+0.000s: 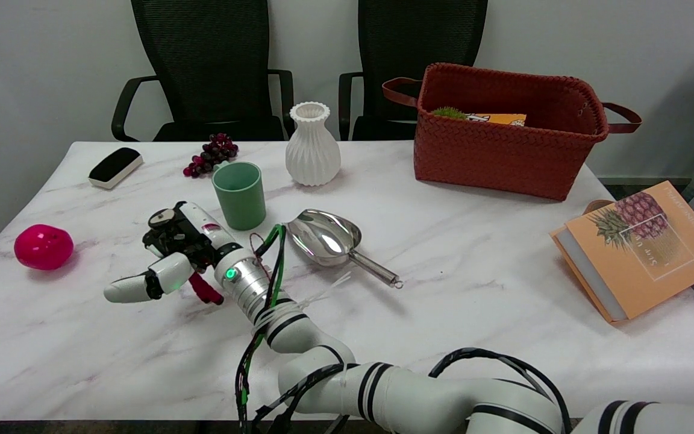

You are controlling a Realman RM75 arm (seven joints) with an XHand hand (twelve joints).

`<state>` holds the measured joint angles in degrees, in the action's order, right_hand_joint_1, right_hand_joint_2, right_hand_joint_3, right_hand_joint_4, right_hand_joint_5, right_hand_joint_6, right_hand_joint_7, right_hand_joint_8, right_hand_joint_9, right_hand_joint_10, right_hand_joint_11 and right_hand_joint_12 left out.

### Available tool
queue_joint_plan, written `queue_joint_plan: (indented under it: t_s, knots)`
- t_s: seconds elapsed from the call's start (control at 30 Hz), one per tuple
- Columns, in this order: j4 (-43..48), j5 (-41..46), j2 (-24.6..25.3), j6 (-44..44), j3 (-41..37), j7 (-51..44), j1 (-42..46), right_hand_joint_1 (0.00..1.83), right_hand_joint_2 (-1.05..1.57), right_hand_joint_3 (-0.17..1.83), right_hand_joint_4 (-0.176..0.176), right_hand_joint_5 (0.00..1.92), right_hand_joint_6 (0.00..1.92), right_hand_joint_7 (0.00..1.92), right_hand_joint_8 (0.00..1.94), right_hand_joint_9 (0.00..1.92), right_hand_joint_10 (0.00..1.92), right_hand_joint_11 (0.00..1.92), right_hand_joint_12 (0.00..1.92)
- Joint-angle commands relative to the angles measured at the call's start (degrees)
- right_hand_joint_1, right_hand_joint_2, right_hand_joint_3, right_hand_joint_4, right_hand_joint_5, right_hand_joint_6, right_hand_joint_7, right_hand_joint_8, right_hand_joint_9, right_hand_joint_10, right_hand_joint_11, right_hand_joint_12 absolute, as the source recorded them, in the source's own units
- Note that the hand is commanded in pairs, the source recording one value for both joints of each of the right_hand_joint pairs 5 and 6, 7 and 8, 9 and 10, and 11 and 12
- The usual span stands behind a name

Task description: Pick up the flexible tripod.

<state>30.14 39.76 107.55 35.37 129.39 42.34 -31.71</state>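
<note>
Table (473, 283): white marble-look top, under the green cup (240, 196) and everything else named here.
Chairs: two black mesh office chairs, (208, 60) straight behind the cup and (419, 36) behind and to its right, both past the table's far edge.
Basket (503, 150): red-brown, woven, with strap handles; well to the right of the cup and further back; something orange and something green show over its rim.
Right arm (383, 392): white with black bands and loose cables; comes in from the lower right and ends just in front of the cup.
Book (642, 253): orange, with a pineapple on the cover; far right of the cup, hanging over the table's right edge.
Vase (312, 144): white, ribbed, upright; just behind the cup to the right.
Scoop (329, 238): shiny metal; near the cup on its right and a little nearer the camera, handle pointing away from the cup.
Right hand (172, 256): in front of the cup and to its left, fingers wrapped around the tripod, one finger stretched out to the left.
Tripod (202, 288): clamped in that hand, in front of the cup; red legs stick out below the palm, a round mount shows at the top; cannot tell whether clear of the table.
Ball (43, 246): bright pink; well to the left of the cup.
Eraser (115, 167): black and white block; left of the cup and further back.
Grapes (211, 155): dark bunch, just behind the cup.
</note>
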Motion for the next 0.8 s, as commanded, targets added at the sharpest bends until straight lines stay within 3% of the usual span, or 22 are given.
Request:
queue_joint_plan:
  t_s: [0.03,0.27,0.53,0.63,0.73,0.8]
  knots:
    - [6.4,-0.2,-4.4,3.1,-0.1,0.0,2.0,1.08,0.07,0.68,0.0,1.82,1.82,1.92,1.92,1.92,1.92,1.92,1.92]
    - [9.7,-0.2,-6.6,4.2,-0.4,0.0,3.2,0.98,0.2,0.75,0.0,1.82,1.82,1.92,1.92,1.92,1.92,1.92,1.92]
    - [13.4,0.1,-9.4,5.5,-0.7,0.0,4.4,0.87,0.44,0.41,0.0,1.82,1.82,1.92,1.92,1.92,1.92,1.92,1.92]
    - [14.9,-0.1,-10.5,5.6,-0.8,0.0,4.7,0.99,0.27,0.45,0.0,1.81,1.81,1.92,1.92,1.92,1.92,1.92,1.92]
    - [16.0,-0.2,-11.2,5.6,-0.8,-0.4,5.1,1.16,0.0,0.75,0.0,1.81,1.81,1.92,1.92,1.92,1.92,1.92,1.92]
    - [15.9,-0.1,-11.7,5.4,-1.4,-0.7,5.4,1.22,-0.02,0.67,0.0,1.82,1.82,1.92,1.92,1.92,1.92,1.92,1.92]
